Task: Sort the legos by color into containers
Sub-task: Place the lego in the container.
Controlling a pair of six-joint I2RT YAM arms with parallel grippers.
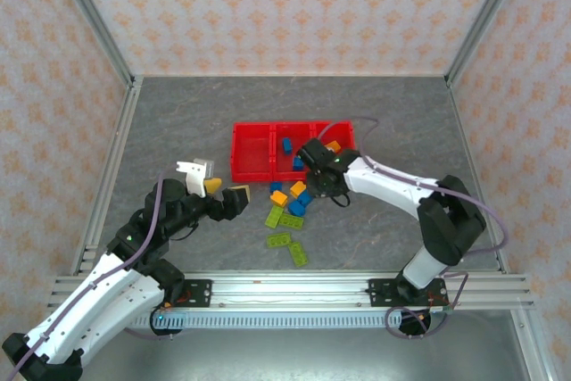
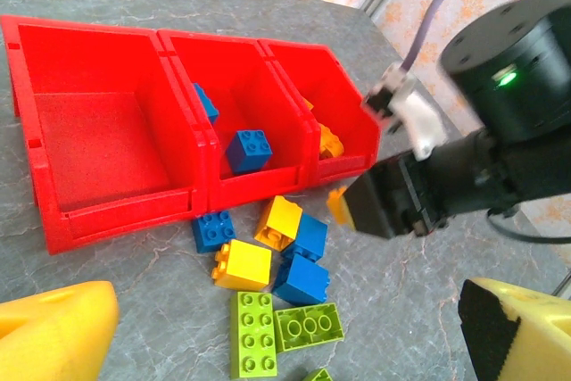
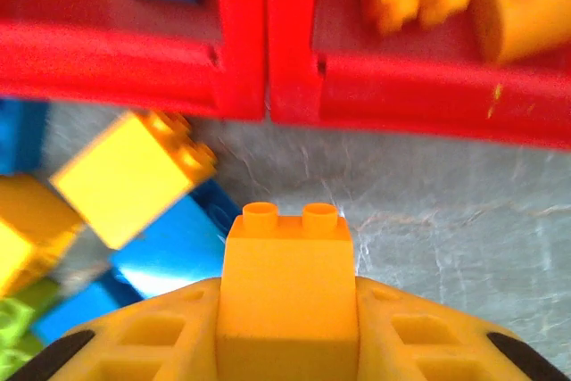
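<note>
Orange-yellow studded plastic brick (image 3: 285, 265) is pinched in the right tool (image 3: 285, 314); next, lift it into the orange-stocked red plastic bin (image 3: 428, 86); left tool (image 1: 225, 191) stands open.

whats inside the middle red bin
The middle bin holds a blue lego and a second blue lego partly covered by its left wall. The front wall hides some floor.

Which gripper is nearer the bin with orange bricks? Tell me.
Right. The right gripper, shut on an orange brick, is just in front of that bin; the left gripper, open, is past the empty end bin.
</note>
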